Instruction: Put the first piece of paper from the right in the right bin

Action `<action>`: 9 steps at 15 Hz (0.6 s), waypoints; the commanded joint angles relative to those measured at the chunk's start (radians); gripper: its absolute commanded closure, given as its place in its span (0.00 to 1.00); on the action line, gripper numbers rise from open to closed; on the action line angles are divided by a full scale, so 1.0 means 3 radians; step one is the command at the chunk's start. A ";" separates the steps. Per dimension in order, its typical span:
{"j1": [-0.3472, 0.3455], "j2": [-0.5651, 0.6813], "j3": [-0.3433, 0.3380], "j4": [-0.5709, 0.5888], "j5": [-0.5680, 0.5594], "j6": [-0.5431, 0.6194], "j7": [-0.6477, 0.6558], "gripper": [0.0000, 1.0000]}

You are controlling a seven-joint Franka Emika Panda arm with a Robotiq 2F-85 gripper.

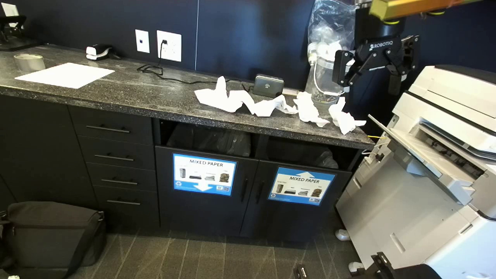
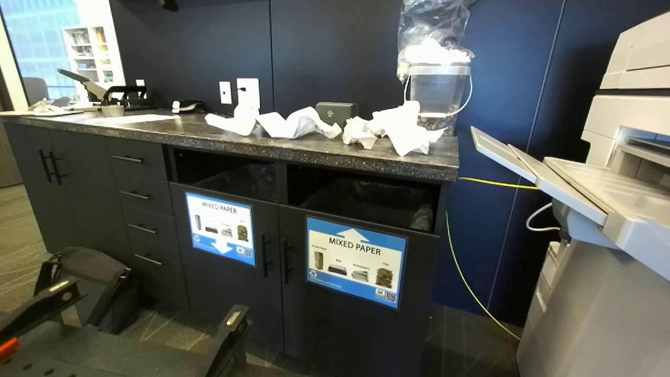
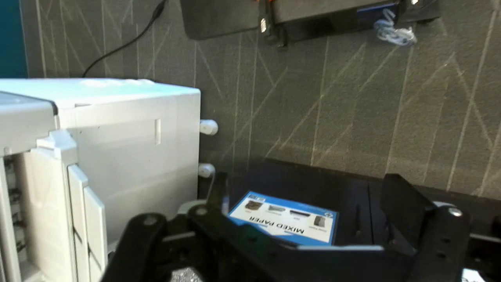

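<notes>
The first piece of paper from the right (image 1: pixel 345 118) is a crumpled white scrap near the counter's right end. In an exterior view this paper (image 2: pixel 409 133) overlaps its neighbour. Below the counter is the right bin (image 1: pixel 285 223), a dark cabinet with an open slot on top and a blue-bordered MIXED PAPER sign (image 2: pixel 356 262) whose arrow points up. My gripper (image 1: pixel 368 88) hangs above and in front of the scrap, jaws spread wide with nothing between them. In the wrist view the gripper (image 3: pixel 307 186) frames the bin's sign; the scrap is hidden there.
Several more crumpled papers (image 1: pixel 308 109) lie leftward along the counter. Behind them stand a small black box (image 1: pixel 268 86) and a clear container (image 2: pixel 438 91) with a plastic bag. A printer (image 1: pixel 403 201) with a protruding tray (image 2: pixel 534 170) borders the right side. The left bin (image 1: pixel 205 211) adjoins.
</notes>
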State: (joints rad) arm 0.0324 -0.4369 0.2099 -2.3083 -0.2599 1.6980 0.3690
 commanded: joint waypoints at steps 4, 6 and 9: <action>-0.0162 0.0087 -0.0703 -0.0107 -0.0325 0.1125 -0.1047 0.00; -0.0190 0.0241 -0.0867 0.0006 -0.0219 0.1360 -0.1377 0.00; -0.0180 0.0568 -0.1000 0.0258 -0.0061 0.1508 -0.1750 0.00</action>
State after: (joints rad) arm -0.0226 -0.3709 -0.0659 -2.3267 -0.3280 2.1115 -0.0526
